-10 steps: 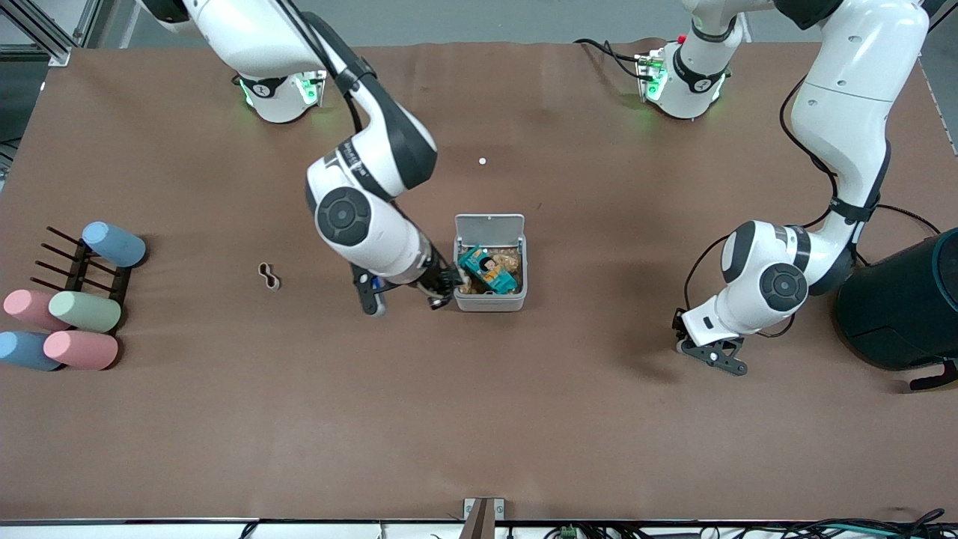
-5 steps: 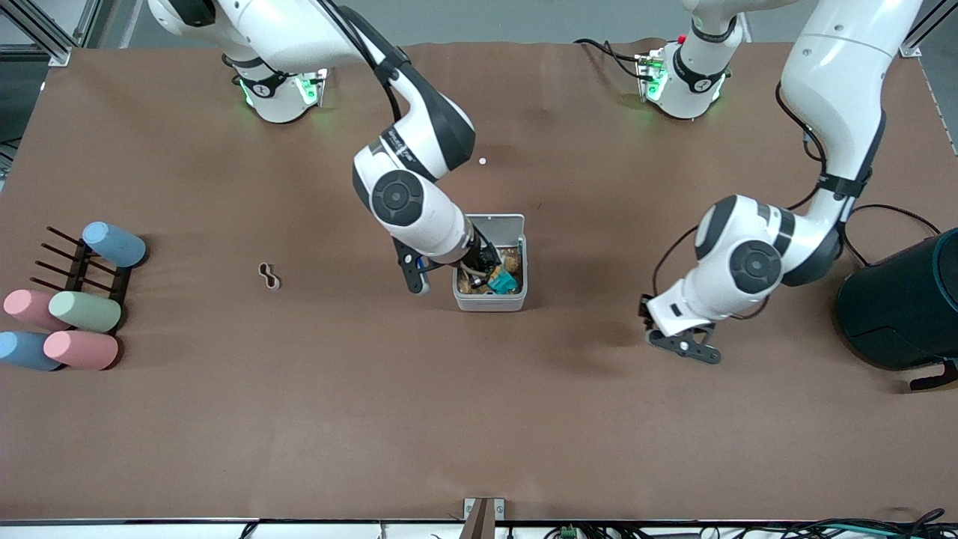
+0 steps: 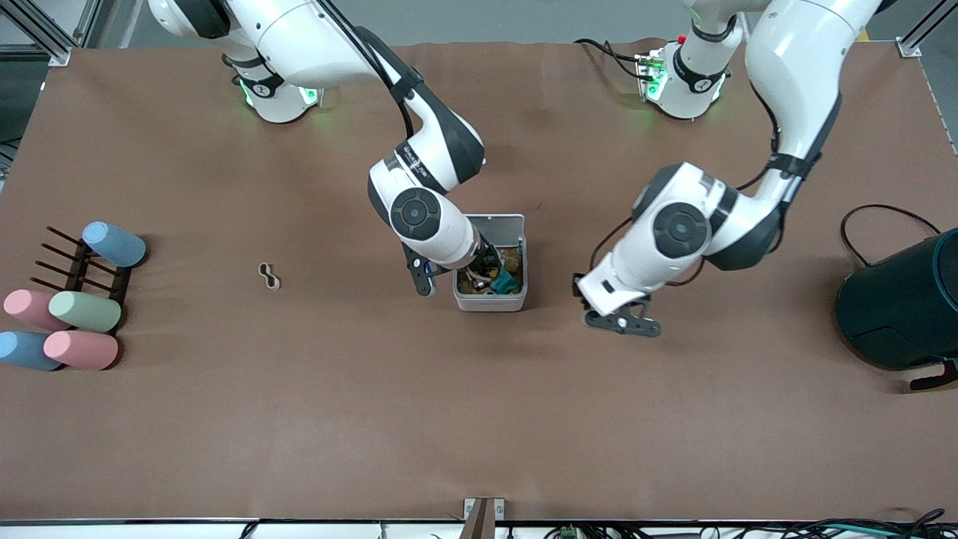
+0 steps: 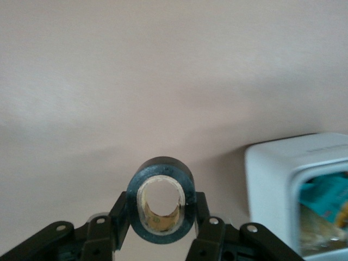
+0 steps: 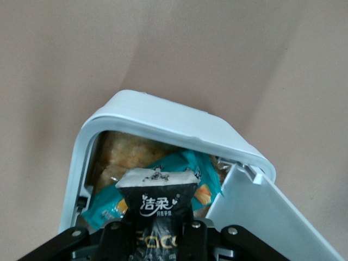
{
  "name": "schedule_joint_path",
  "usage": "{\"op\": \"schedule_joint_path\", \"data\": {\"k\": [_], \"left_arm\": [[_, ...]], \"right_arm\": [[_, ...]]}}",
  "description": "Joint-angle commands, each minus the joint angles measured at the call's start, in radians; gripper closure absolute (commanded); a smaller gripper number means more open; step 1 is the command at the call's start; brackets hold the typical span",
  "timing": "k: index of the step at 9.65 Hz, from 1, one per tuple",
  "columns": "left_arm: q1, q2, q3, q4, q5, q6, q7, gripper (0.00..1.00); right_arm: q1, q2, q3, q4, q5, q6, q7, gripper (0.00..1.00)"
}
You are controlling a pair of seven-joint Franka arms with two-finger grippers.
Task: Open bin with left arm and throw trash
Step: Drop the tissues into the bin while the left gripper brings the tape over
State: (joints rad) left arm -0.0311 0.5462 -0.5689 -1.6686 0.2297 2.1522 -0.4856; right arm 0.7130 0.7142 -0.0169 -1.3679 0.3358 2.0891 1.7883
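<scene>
Evidently the bin (image 3: 490, 301) stands mid-counter with its lid up to take trash: the right claw (image 5: 157, 231) hangs over it clamping the black packet (image 5: 157, 204), while the left claw (image 4: 162, 231), beside the bin (toward its own arm's end), pinches the tape roll (image 4: 161, 200).

1. The white bin (image 3: 490, 299) stands at the middle of the front view, lid (image 3: 490, 224) swung up and open, with teal and tan wrappers inside.
2. The black printed packet (image 5: 157, 209) hangs upright over the bin's opening.
3. The black tape roll (image 4: 160, 200) hangs level, held clear of the table beside the bin.
4. The beige figure-eight band (image 3: 269, 275) lies flat at centre-left.
</scene>
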Motion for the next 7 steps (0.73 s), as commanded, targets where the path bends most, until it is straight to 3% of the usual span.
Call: {"op": "schedule_joint_path", "data": {"k": [1,3,4,6,7], "left_arm": [[-0.055,0.017,0.0,0.04,0.0,-0.023,-0.095,1.0],[-0.079,0.029,0.0,0.041,0.005,-0.02,-0.155,1.0],[-0.096,0.032,0.001,0.041,0.005,-0.015,-0.18,1.0],[-0.122,0.038,0.001,0.043,0.006,-0.012,-0.217,1.0],[-0.124,0.037,0.001,0.043,0.0,-0.012,-0.223,1.0]], "right_arm": [[-0.015,0.007,-0.003,0.013,0.014,-0.003,0.014,0.66],[-0.024,0.011,-0.005,0.01,0.009,-0.003,0.003,0.53],[-0.023,0.014,-0.005,0.01,0.005,-0.001,-0.001,0.35],[-0.029,0.011,-0.005,0.012,0.009,-0.004,0.002,0.1],[-0.029,0.008,-0.005,0.013,0.014,-0.006,0.003,0.1]]}}
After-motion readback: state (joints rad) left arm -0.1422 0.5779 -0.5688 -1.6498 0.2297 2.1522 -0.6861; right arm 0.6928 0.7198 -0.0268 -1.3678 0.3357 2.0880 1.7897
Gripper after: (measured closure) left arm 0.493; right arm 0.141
